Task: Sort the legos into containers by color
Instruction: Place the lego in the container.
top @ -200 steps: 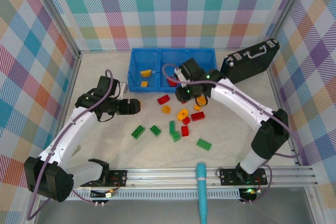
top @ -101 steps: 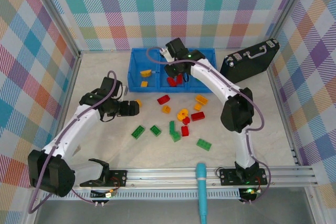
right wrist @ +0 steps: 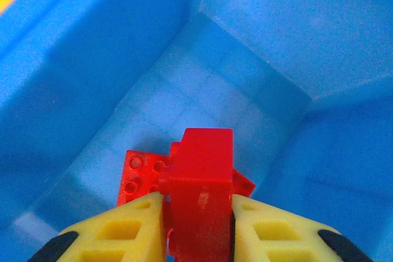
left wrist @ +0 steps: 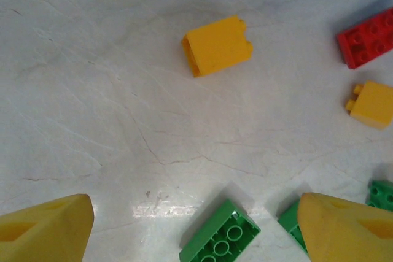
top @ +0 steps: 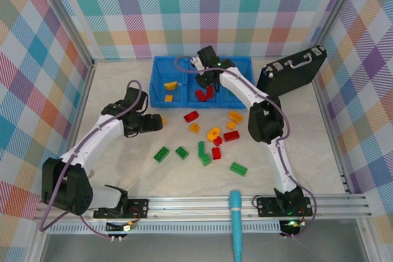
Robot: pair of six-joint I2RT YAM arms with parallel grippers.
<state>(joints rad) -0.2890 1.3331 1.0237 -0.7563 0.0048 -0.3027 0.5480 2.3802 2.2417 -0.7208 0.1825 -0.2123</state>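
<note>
One red studded plastic brick [right wrist: 202, 157], pinched in the right gripper [right wrist: 198, 213], hangs over the blue plastic bin [right wrist: 258, 41] compartment collecting reds; the left gripper [left wrist: 193, 219] gapes empty.

free: bare table [top: 166, 179] near side; blocked: legos [top: 214, 133] scattered centre; blue bin [top: 184, 59] far; black case [top: 292, 70] far right; right arm [top: 270, 121] over centre-right

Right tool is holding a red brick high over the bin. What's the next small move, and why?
Probably open the right tool and let the red brick drop. The brick is pinched high over the bin's middle compartment, well above another red piece lying on that floor. So the colour matches.
</note>
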